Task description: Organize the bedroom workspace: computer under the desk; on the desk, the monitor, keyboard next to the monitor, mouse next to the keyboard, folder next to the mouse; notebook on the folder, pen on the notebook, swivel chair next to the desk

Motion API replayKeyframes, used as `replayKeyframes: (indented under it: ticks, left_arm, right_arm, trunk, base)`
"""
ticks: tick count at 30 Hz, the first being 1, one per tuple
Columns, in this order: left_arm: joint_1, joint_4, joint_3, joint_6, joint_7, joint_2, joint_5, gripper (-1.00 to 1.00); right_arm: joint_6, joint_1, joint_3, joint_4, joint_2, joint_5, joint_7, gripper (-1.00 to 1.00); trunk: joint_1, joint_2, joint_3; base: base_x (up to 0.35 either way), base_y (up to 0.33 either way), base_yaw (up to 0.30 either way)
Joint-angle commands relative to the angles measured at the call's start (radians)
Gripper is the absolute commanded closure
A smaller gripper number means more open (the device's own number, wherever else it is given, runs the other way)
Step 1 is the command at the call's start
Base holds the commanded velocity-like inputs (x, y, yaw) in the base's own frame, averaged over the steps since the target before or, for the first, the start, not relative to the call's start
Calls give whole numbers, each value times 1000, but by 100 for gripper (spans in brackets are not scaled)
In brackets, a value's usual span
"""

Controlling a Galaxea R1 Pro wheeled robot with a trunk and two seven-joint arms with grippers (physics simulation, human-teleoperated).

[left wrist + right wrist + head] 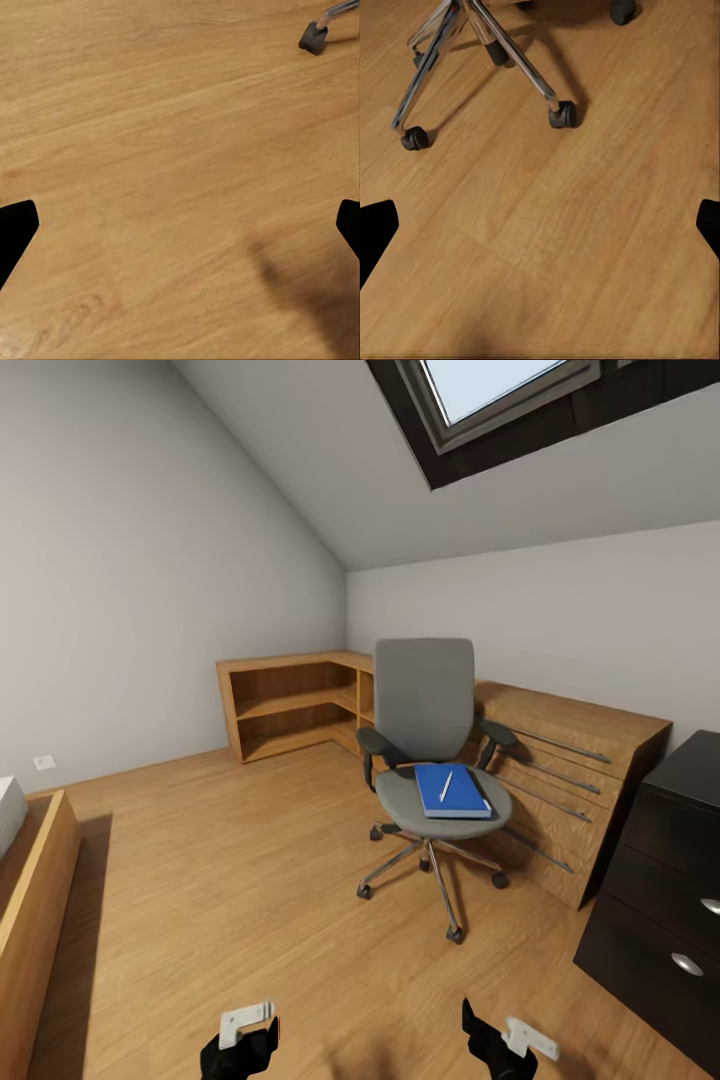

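Folder (452,791): flat on the seat of the swivel chair (425,760), mid-room, well apart from both grippers.
Pen (445,785): laid on the folder.
Handling: folder judged thin, stiff, light; best pinched at an overhanging edge. Pen likely rolls off if tilted.
Left gripper (248,1032): jaws spread wide, nothing held, above floor (165,150).
Right gripper (500,1037): likewise spread, nothing held.
Table: black drawer unit (665,900) seen at right.
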Motion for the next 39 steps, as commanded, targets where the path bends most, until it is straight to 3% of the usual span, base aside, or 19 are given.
replayKeyframes:
  ticks: [1,5,6,9,29,30,33,39]
  left_arm:
    - [-1,17,-7,-24,7,1,10,-100]
    - [-1,95,-8,-83,5,0,11,-100]
    - [-1,138,-8,-160,4,1,11,-100]
    - [-1,197,-14,-242,4,-2,11,-100]
    - [-1,221,-19,-249,5,-10,12,-100]
    - [-1,281,-30,-245,5,-36,11,-100]
    - [-1,318,-34,-242,4,-50,11,-100]
    - [-2,343,-32,-240,2,-50,11,-100]
  right_arm:
    - [-4,4,-2,2,-1,-6,8,-100]
    - [-5,27,-2,2,-6,-3,8,-100]
    - [-5,32,-2,2,-14,-2,7,-100]
    - [-6,37,-3,3,-16,1,7,-100]
    - [-5,38,-3,3,-21,1,6,-100]
    - [-7,38,-3,2,-22,0,5,-100]
    - [-7,38,-1,2,-23,2,6,-100]
    - [-7,38,-1,2,-24,2,7,-100]
  trunk:
    - [-4,7,2]
    - [-20,35,15]
    - [-23,42,18]
    - [-35,63,27]
    - [-112,203,90]
    - [-115,210,93]
    - [-127,231,104]
    - [-150,273,126]
  base:
    - [0,0,0]
    - [0,0,0]
    - [0,0,0]
    - [0,0,0]
    - [0,0,0]
    - [0,0,-180]
    - [0,0,-217]
    - [0,0,-243]
